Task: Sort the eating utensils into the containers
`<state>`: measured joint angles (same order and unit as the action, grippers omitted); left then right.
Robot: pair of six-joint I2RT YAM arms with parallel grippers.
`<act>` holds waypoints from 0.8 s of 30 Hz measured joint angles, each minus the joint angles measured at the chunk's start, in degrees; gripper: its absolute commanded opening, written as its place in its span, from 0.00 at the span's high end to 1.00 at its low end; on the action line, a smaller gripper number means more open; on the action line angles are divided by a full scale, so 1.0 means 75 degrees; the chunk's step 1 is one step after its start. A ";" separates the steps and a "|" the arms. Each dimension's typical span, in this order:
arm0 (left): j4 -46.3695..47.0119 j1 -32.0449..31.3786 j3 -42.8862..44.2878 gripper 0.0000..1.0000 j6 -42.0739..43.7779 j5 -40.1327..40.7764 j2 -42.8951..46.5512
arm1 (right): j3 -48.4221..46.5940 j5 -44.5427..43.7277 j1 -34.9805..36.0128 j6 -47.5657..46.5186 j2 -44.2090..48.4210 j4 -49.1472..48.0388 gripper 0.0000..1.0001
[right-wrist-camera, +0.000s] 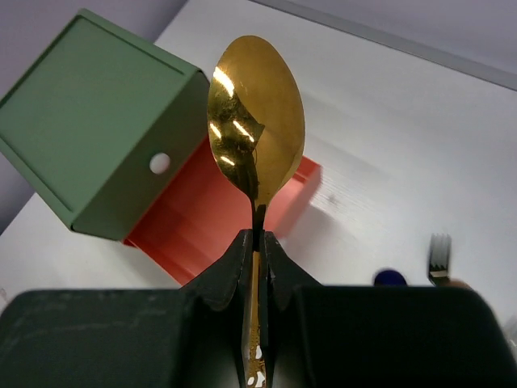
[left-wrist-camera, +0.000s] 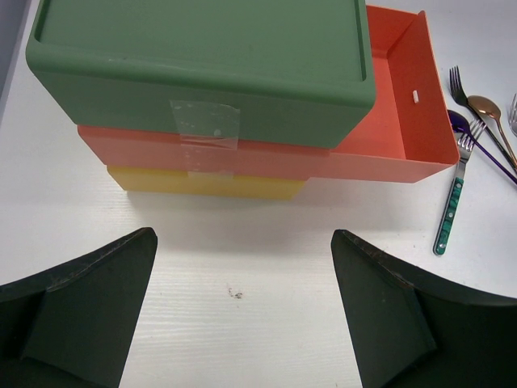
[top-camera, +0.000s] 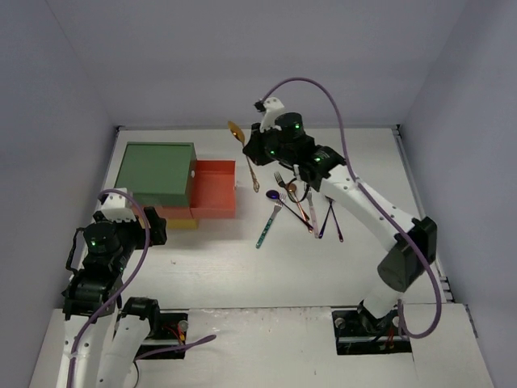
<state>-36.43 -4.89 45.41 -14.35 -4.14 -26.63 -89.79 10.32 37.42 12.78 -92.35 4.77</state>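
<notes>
My right gripper (right-wrist-camera: 258,236) is shut on a gold spoon (right-wrist-camera: 256,125) and holds it in the air, bowl outward, just right of the open orange-red drawer (top-camera: 215,188); the spoon also shows in the top view (top-camera: 237,134). The drawer unit has a green top (top-camera: 157,173) and a yellow drawer (top-camera: 182,222) at the bottom, shut. Several utensils (top-camera: 299,202) lie in a pile right of the drawers, a green-handled fork (left-wrist-camera: 451,200) among them. My left gripper (left-wrist-camera: 242,299) is open and empty, high over the table in front of the drawers.
Grey walls close in the white table (top-camera: 242,267) on three sides. The orange-red drawer (left-wrist-camera: 404,105) stands pulled out to the right and holds nothing that I can see. The right arm (top-camera: 380,218) reaches over the utensil pile.
</notes>
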 measured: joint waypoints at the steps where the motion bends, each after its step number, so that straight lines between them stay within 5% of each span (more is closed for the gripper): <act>1: 0.0001 0.0000 -0.0001 0.13 0.0000 0.0000 -0.0005 | -0.0221 0.0040 0.0120 -0.0006 -0.0308 -0.0106 1.00; 12: 0.0039 0.0000 -0.0001 0.13 0.0000 -0.0003 -0.0036 | -0.1827 0.0336 0.0875 -0.0024 -0.2975 -0.0796 1.00; 24: 0.0039 0.0000 -0.0001 0.13 0.0000 -0.0012 -0.0050 | -0.1426 0.0331 0.0940 -0.0006 -0.3282 -0.1010 1.00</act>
<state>-36.14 -4.89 45.41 -14.35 -4.23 -27.00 -100.49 12.80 44.47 12.73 -116.97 -2.80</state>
